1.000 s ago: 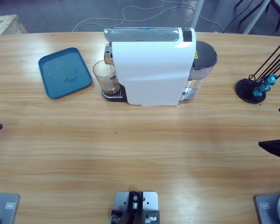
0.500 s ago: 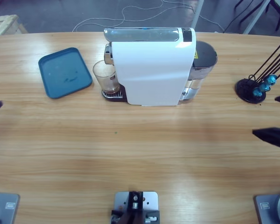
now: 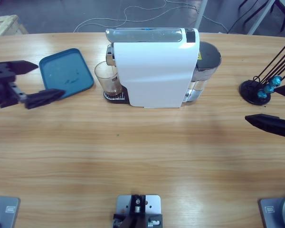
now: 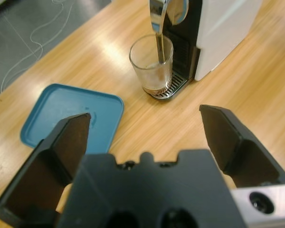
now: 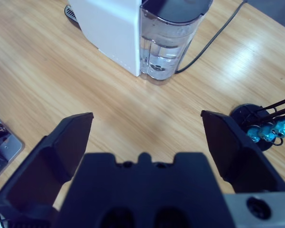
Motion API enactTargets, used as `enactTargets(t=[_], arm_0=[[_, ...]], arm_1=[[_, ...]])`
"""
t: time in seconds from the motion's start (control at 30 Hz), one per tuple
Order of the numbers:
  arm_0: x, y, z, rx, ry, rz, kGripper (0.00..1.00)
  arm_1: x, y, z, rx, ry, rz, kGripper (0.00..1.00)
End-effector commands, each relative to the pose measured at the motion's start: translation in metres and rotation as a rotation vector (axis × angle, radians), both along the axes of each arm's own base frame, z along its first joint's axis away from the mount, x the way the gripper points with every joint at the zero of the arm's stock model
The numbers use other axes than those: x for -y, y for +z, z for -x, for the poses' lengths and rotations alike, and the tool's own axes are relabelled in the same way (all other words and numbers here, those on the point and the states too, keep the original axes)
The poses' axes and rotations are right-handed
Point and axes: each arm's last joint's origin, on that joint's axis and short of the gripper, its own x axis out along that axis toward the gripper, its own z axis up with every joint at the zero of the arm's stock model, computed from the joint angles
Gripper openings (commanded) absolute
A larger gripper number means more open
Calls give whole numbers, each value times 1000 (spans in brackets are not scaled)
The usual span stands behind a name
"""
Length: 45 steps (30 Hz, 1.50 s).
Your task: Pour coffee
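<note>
A small clear drinking glass (image 3: 107, 78) stands on the drip grille of a white capsule coffee machine (image 3: 154, 66) near the far edge of the long wooden table (image 3: 142, 156), and it is empty. Just beside it, toward the left end, lies a flat teal plastic tray (image 3: 65, 73). The left gripper (image 3: 35, 80) hovers over the tray's near edge, jaws spread wide and empty. The right gripper (image 3: 274, 105) hangs at the right end beside a black wire capsule stand (image 3: 256, 91) holding blue capsules (image 3: 268, 85), jaws likewise released.
</note>
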Motion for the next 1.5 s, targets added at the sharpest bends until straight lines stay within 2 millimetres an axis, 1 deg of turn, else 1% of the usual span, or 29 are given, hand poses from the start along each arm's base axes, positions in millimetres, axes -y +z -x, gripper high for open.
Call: enactTargets(t=[0.03, 0.27, 0.37, 0.5, 0.6, 0.93, 1.07, 1.23, 1.5], arm_0=[[17, -33, -20, -69, 70, -63, 988], [34, -44, -39, -114, 42, 26, 982], [36, -47, -51, -142, -6, 95, 982], [35, -53, -66, -154, -21, 139, 982], [33, -59, -73, -169, -10, 140, 982], [45, -74, -88, -219, -64, 160, 982], [47, -77, -98, -218, -61, 173, 982], [55, -84, -113, -238, -76, 179, 982], [65, -89, -127, -252, -92, 190, 987]], arm_1=[[-3, -17, -3, -31, 5, 58, 1000], [-4, -17, -4, -33, 13, 64, 1000], [-4, -18, -5, -35, 13, 66, 1000], [-5, -18, -6, -37, 15, 69, 1000], [-5, -18, -6, -38, 15, 70, 1000], [-6, -19, -7, -40, 18, 75, 1000], [-6, -19, -7, -40, 19, 76, 1000], [-6, -19, -7, -40, 19, 77, 1000], [-6, -20, -7, -41, 20, 79, 1000]])
